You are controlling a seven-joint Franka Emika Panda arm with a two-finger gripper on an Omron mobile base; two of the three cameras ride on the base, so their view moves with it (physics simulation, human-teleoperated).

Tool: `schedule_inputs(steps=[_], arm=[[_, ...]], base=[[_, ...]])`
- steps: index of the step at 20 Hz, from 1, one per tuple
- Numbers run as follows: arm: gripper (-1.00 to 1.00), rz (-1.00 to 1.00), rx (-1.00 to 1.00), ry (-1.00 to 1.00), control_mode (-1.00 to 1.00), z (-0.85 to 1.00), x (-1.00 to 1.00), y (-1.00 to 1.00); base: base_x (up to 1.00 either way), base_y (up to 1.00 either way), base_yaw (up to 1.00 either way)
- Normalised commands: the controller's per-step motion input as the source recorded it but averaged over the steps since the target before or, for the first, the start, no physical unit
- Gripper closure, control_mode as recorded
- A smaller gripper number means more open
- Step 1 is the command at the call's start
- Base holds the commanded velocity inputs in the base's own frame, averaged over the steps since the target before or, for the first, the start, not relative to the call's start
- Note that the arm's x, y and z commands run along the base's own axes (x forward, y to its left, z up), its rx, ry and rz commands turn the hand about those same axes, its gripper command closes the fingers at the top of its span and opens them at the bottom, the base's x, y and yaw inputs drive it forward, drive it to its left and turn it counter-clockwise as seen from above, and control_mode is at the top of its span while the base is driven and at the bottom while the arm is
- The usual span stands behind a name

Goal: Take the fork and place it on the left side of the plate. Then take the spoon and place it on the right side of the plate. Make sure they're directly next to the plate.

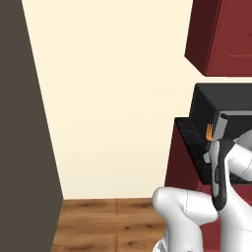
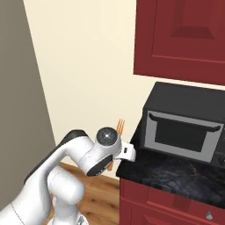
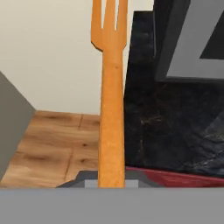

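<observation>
My gripper (image 3: 111, 179) is shut on the lower handle of the orange fork (image 3: 111, 109). The fork stands upright along the hand, tines up, in front of the cream wall. In the left base view its tines (image 1: 209, 132) poke up beside the microwave's corner. In the right base view the fork (image 2: 120, 126) rises just left of the counter's end, above the white hand. The plate and the spoon are out of view.
A dark microwave (image 2: 182, 132) sits on the black stone counter (image 2: 167, 176), right of the fork. Red wall cabinets (image 2: 184, 35) hang above and red base cabinets (image 2: 154, 202) stand below. A tall grey panel (image 1: 19, 123) stands at the left over wooden floor (image 1: 108, 221).
</observation>
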Motion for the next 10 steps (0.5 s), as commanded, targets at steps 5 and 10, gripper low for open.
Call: schedule_inputs(steps=[5, 10], arm=[[1.00, 0.24, -0.06, -0.14, -1.00, 1.00, -0.57, 0.65], [1.00, 0.23, -0.15, -0.01, -1.00, 0.89, -0.22, 0.63]], base=[[0.00, 0.00, 0.00], [0.00, 0.00, 0.00]])
